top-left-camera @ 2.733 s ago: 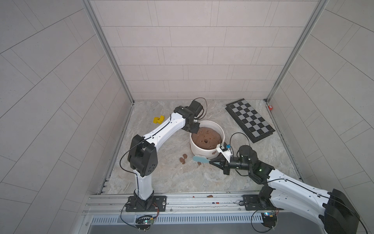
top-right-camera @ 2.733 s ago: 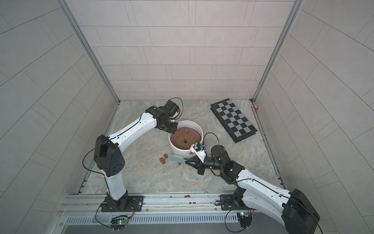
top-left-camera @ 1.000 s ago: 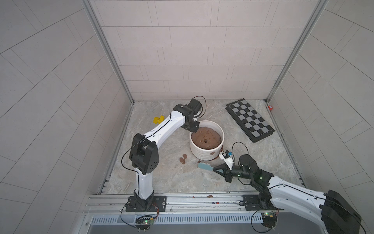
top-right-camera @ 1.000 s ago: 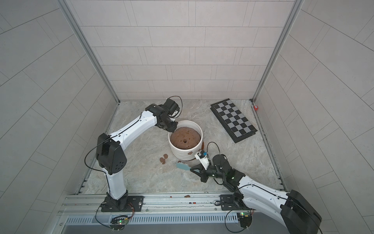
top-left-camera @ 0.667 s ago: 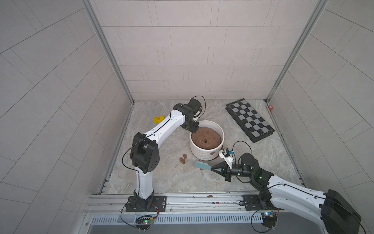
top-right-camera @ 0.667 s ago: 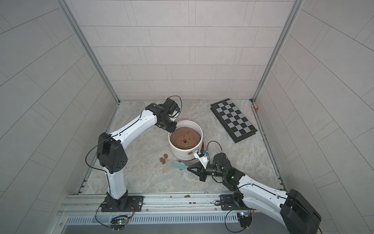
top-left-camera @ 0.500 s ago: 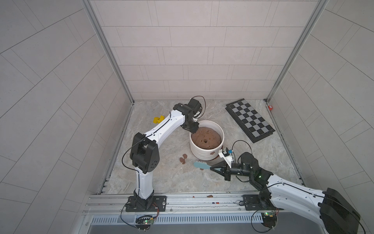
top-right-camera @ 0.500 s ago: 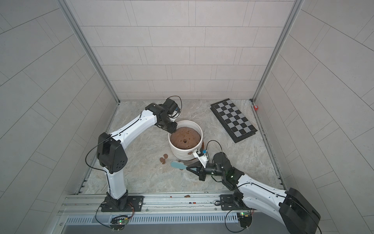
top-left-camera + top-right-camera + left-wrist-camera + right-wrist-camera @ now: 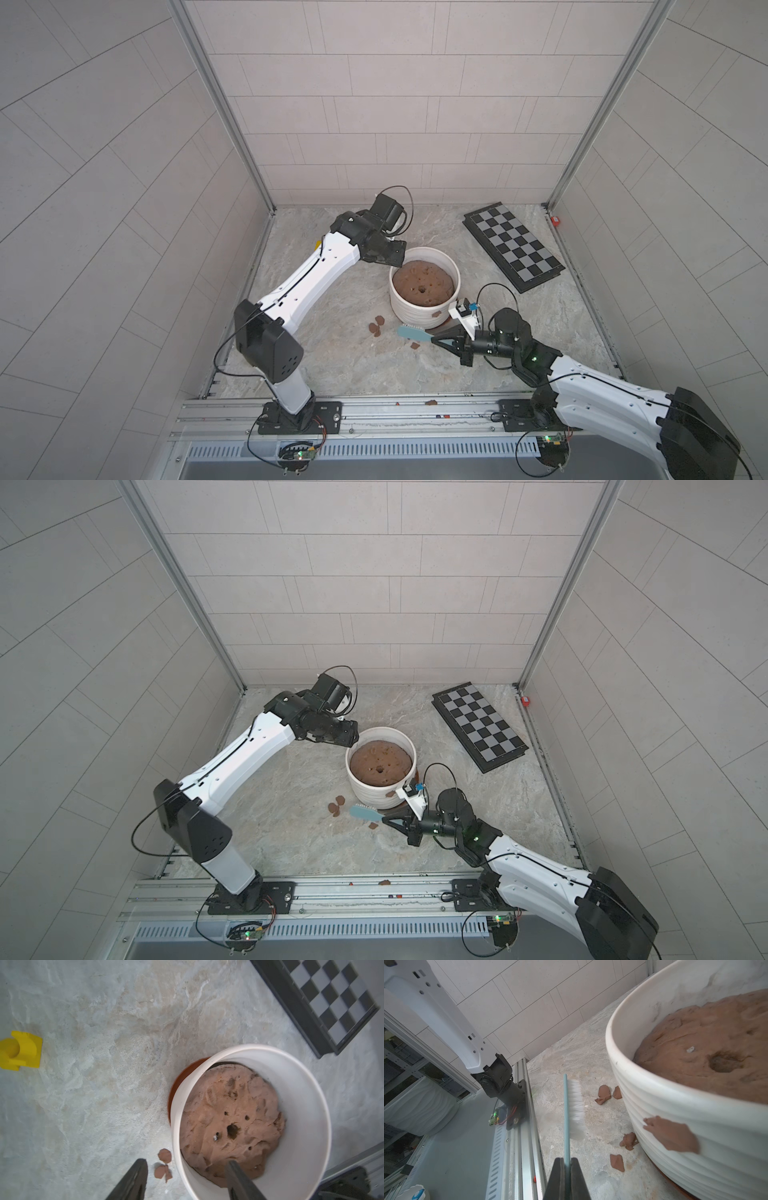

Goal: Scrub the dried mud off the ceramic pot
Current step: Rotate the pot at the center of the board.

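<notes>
In a top view the ceramic pot (image 9: pixel 409 311) stands mid-tabletop (image 9: pixel 332 357), and one patch of dried mud (image 9: pixel 435 314) clings to the wall that faces my right arm. My right hand (image 9: pixel 436 340) sits just beside that wall, clamped on the handle of a blue brush (image 9: pixel 409 332). The brush's long axis runs away from the hand along the pot's foot, with its head out past the patch. My left hand (image 9: pixel 392 259) is over at the far rim, so the right is plainly the nearer one to the mud. From the left wrist, the left hand's fingers (image 9: pixel 135 1178) stand apart and straddle the rim above the orange saucer (image 9: pixel 176 1086), one outside the wall and one over the soil mound (image 9: pixel 228 1115). I cannot tell whether either touches. From the right wrist, my fingers are pressed together on the thin handle. The brush points straight away from the hand, with its bristles (image 9: pixel 576 1105) turned toward the pot and a strip of bare tabletop between them and the ribbed wall. The patch lies on the bristle side, level with the bristles' near end and about midway up the wall, its longer side running around the wall. Loose lumps (image 9: pixel 603 1094) lie at the pot's foot. I judge the next move to be a sideways press of the bristles onto that patch.
</notes>
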{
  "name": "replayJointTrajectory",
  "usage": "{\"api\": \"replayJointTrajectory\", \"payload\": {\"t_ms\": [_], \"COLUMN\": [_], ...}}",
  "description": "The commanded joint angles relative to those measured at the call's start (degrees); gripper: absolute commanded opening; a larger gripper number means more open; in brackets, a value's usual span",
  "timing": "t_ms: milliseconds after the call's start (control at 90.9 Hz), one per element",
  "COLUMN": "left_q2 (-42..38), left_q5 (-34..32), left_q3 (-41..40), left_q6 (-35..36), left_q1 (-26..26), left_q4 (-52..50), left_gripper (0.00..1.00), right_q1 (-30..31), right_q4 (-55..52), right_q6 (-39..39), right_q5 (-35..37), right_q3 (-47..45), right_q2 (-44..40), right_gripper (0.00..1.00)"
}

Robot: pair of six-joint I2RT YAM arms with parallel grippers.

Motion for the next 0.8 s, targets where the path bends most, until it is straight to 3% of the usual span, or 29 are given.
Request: {"api": "replayJointTrajectory", "payload": {"t_ms": [0,132,308,561,792], "left_q2": [-2.8,-4.1,-4.2,-2.0,2.6], "left_q5": [-2.9,-11.9,-11.1,-14.0,-12.3], "left_q3": [-3.7,-5.3,-11.1,-12.2,-9.8], "left_q6": [-16.0,-32.4,-48.2,-57.7,-59.5], "left_q1": [-4.0,-7.3,-10.8,-15.2,-17.4], "left_q4": [2.0,-2.9,-4.6,-6.5,-6.1], "left_gripper": [0.65,0.70,0.70,0.67,0.62], "right_q1": [-0.3,-0.7,-1.7,-2.1,-2.1], "right_q4": [-0.6,-1.0,-1.8,-3.2,-3.0], "right_q6": [-1.1,-1.4,-1.1,-1.2,-0.6], "right_q5": [0.2,0.3,0.7,0.7,0.5], "right_q3": [1.8,1.3,-0.2,-1.0,-2.1], "right_q2": [-0.9,-2.1,-5.3,-7.5,-8.7], "right_gripper": [0.00,0.00,0.00,0.00,0.00]}}
